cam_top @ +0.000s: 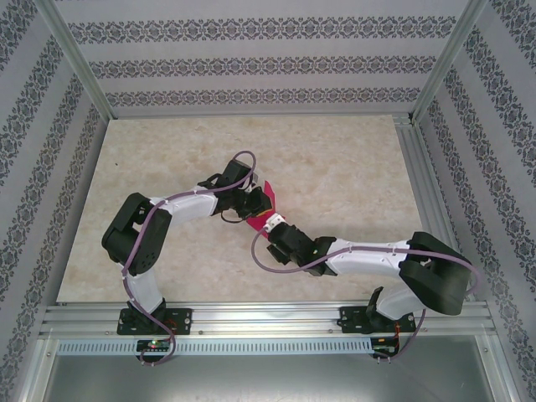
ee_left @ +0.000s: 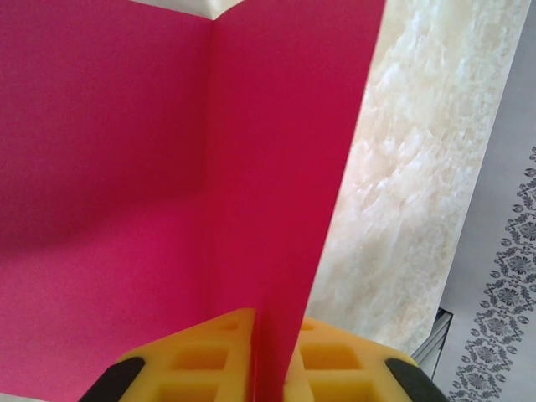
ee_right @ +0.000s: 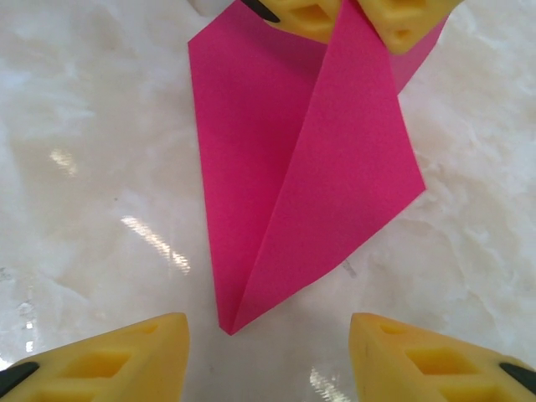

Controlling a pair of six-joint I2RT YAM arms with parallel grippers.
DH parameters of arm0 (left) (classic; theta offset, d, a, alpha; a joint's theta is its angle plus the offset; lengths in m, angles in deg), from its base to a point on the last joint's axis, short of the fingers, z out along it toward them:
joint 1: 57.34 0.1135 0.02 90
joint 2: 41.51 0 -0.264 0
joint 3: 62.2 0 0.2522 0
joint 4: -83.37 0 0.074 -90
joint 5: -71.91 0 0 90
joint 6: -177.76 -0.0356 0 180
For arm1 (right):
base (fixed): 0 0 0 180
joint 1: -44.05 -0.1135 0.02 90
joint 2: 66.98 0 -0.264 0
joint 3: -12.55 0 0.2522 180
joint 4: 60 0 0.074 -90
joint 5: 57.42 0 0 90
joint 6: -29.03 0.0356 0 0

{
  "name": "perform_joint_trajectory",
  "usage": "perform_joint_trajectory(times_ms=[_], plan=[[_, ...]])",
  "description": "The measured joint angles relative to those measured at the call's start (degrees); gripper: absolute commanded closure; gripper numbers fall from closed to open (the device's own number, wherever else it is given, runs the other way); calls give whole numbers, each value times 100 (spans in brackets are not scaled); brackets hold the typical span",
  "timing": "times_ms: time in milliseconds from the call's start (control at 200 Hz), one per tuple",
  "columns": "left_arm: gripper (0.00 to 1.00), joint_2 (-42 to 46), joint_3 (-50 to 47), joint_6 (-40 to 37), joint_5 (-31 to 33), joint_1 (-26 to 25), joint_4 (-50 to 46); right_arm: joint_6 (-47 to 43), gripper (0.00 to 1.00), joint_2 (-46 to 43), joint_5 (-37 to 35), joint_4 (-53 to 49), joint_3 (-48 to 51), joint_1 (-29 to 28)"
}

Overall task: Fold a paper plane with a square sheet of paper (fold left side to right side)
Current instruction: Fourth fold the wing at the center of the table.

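I am pinching the paper's (ee_right: 276, 167) flap mid-fold in my left gripper (ee_left: 272, 339); my open right gripper (ee_right: 268, 356) should press next.

Left pincer (ee_left: 275, 339) clamped, right pincer (ee_right: 268, 339) spread

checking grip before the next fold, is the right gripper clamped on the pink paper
No, the fingers of the right gripper stand apart either side of the pointed tip of the sheet of paper, not touching it.
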Motion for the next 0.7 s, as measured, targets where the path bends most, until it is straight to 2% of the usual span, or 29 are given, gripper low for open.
perform_joint_trajectory(times_ms=[495,699], plan=[[87,0,221,-2,0,0,-116,-59,52,507,-557,450,-4,-125],[87,0,229,-2,2,0,-142,-59,52,520,-697,516,-15,-125]])
